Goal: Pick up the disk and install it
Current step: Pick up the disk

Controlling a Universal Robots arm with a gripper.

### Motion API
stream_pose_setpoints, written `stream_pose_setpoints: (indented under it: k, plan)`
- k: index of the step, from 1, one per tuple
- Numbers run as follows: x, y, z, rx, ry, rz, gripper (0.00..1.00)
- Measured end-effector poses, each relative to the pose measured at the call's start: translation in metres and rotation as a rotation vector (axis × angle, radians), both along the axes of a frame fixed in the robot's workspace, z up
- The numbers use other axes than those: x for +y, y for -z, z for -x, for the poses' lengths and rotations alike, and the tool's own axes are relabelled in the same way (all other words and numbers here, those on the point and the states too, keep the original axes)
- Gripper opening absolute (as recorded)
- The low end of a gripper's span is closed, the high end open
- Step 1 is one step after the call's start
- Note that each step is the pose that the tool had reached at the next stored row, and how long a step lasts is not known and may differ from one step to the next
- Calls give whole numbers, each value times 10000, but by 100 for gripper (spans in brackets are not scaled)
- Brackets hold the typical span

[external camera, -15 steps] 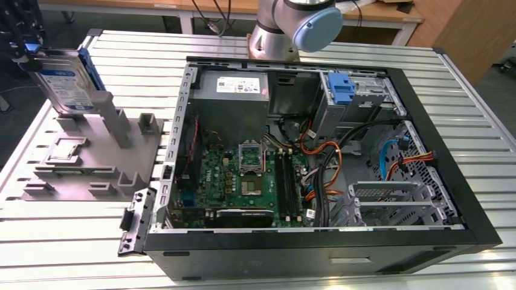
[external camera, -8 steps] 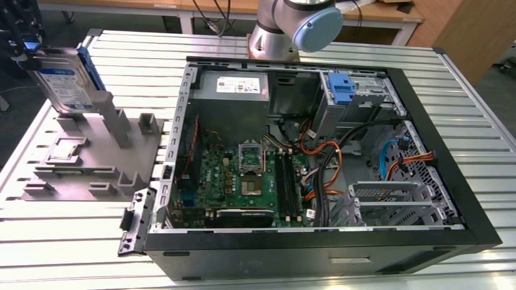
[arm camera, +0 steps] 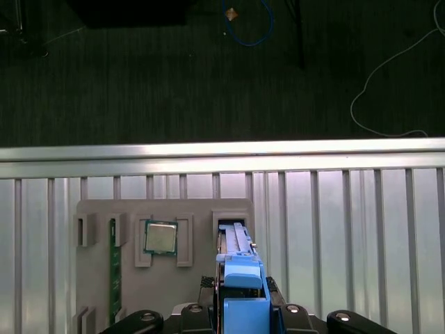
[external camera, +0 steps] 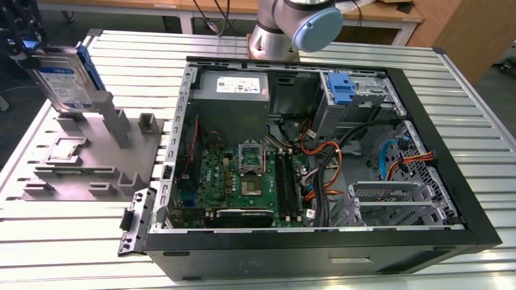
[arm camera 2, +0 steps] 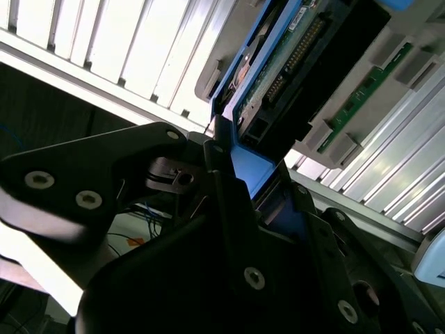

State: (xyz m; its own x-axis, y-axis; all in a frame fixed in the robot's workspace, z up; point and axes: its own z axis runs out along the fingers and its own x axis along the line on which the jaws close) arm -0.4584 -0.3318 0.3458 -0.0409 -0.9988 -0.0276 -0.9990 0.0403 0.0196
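Currently: disk (external camera: 63, 81), silver-grey with blue carrier frame, held upright at the exterior view's left, over the grey fixture (external camera: 89, 163) on the slatted bench (external camera: 72, 241). Gripper (arm camera: 240, 309) fingers clamped on the frame's edges. Open computer case (external camera: 322, 257) stands beside the fixture; small chip (arm camera: 160, 237) sits in the fixture.

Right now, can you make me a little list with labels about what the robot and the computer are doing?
gripper: shut on the disk, clamping its blue frame
disk: upright over the grey holder, at the exterior view's left; cannot tell if it is clear of its slot
grey holder: on the slatted table, beside the computer case; a small square chip sits in it
computer case: open, motherboard showing
install: not yet done; the disk is outside the case
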Motion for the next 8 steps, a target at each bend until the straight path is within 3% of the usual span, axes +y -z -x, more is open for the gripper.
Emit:
stream_pose_setpoints:
  k: [8]
  plan:
    - [0, -37, 0, -1, 0, 0, 36]
